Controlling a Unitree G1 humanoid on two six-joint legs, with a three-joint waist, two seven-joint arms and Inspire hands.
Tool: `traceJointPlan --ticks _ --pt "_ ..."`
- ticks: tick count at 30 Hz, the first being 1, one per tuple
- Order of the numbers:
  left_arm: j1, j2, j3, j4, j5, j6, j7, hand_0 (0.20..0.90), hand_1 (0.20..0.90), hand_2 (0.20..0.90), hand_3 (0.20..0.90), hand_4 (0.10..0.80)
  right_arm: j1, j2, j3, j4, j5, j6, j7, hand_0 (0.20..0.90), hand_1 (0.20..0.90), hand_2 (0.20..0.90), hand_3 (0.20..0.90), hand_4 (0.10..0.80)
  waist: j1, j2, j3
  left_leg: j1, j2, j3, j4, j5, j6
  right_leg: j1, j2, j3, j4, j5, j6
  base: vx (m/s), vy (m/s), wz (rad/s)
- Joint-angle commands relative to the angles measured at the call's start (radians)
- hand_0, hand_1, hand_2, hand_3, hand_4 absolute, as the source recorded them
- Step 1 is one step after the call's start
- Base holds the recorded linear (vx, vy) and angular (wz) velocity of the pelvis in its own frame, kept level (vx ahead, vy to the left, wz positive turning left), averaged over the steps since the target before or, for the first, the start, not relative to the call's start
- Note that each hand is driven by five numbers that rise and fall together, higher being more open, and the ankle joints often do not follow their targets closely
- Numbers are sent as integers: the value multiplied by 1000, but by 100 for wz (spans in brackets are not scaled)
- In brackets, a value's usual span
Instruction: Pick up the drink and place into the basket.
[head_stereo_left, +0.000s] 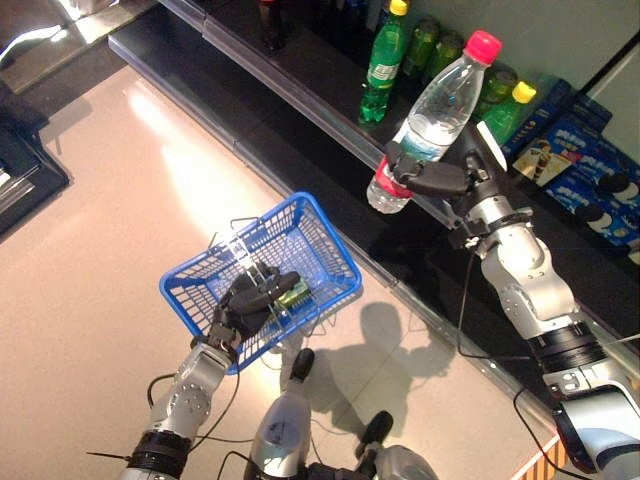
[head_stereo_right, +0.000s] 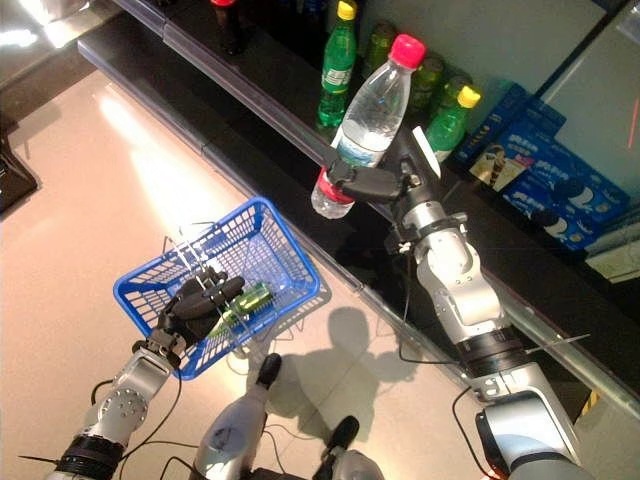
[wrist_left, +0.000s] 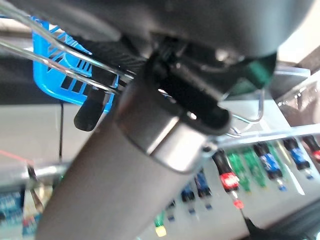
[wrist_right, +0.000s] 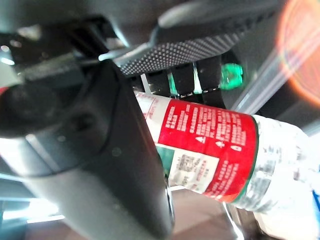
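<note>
Drink (head_stereo_left: 432, 112) in right hand (head_stereo_left: 432, 180), green bottles (head_stereo_left: 385, 62) behind.

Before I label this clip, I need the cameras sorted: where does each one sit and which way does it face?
Left eye view: head camera, looking down at floor and shelf; both arms show, left hand holding the blue basket by its handle.
Right eye view: same head, slightly offset; right hand gripping the water bottle.
Left wrist view: on the left arm, looking along its hand at the basket handle.
Right wrist view: on the right arm, its fingers round the bottle's red label.
Shared: both eye views show basket and bottle.
</note>
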Motion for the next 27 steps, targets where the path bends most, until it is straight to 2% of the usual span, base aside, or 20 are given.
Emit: traceJointPlan --ticks 1,13,27 --pt "-86 -3 -83 -204 -102 -101 -120 300 300 300 200 100 3 33 61 -110 -14 -178 -26 300 300 300 200 100 0 -33 -380 73 53 13 -4 -131 -54 -18 -55 -38 -2 3 46 5 -33 13" --pt "-109 31 -98 -405 -155 -70 -137 300 300 300 200 100 -12 58 150 -180 -89 -164 -40 300 300 300 200 100 40 -40 -382 61 48 -25 -4 -124 -56 0 -56 -62 -2 -5 49 4 -15 7" --pt "-116 35 -139 -527 -167 10 -202 300 300 300 200 100 -41 92 246 -171 -114 -128 -39 300 300 300 200 100 73 -44 -389 65 42 -57 -4 -123 -59 20 -55 -81 -2 -12 49 13 -9 5"
